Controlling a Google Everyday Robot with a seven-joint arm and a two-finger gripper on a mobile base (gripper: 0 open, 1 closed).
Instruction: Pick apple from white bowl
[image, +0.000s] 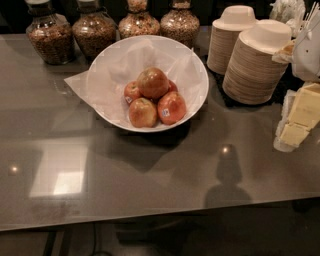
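The white bowl (197, 67) is wide and shallow, lined with crumpled white paper, and stands at the back middle of the dark glossy counter. The apple (152, 82), the largest one, glossy red-brown with a yellowish blush, lies on top of the pile in the bowl. Smaller red apples with stickers lie around it: one front left (142, 113), one front right (172, 107), one at the left (131, 91). My gripper (289, 131), pale yellow on a white arm, is at the right edge, well to the right of the bowl and clear of it. It holds nothing that I can see.
Two stacks of small tan-sided disposable bowls (255, 62) stand right of the white bowl, close to my arm. Several glass jars of grain or nuts (94, 31) line the back. The counter's front edge (150, 220) runs across the bottom.
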